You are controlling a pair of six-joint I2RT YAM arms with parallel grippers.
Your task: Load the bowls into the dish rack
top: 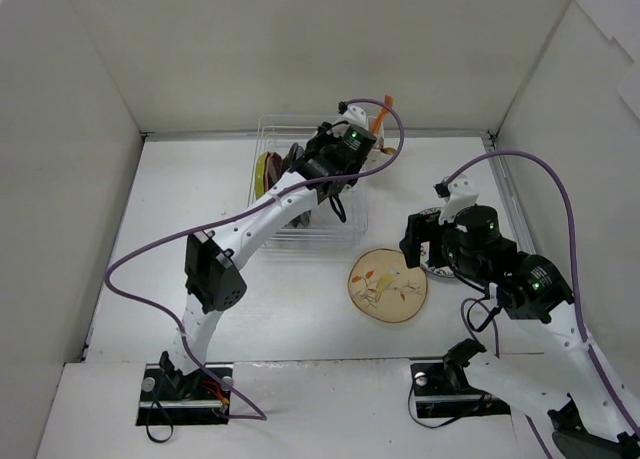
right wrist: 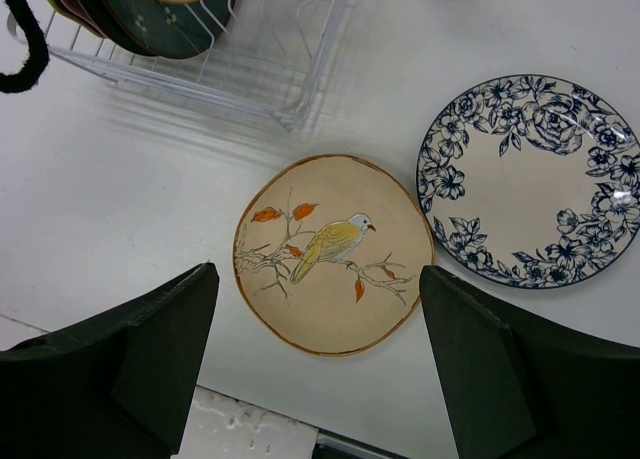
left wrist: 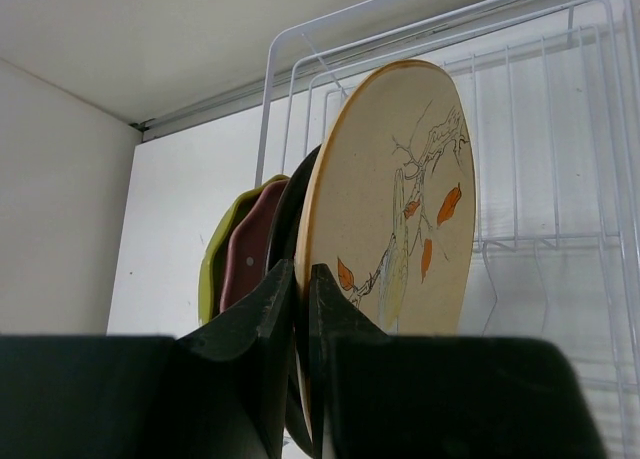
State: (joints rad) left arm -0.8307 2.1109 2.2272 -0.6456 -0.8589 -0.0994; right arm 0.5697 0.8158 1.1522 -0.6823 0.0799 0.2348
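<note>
at the dish rack (left wrist: 268, 109), upright cream plate (left wrist: 395, 189), branch, orange leaves

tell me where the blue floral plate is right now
In the right wrist view the blue floral plate lies flat on the table at the right, close beside the cream bird plate, outside the dish rack.

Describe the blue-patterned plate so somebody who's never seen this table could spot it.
Start at the white wire dish rack. Two dishes lie flat on the table in front of it. The blue-patterned plate is the right-hand one, beside the cream bird dish: white, ringed with dark blue flowers.
</note>
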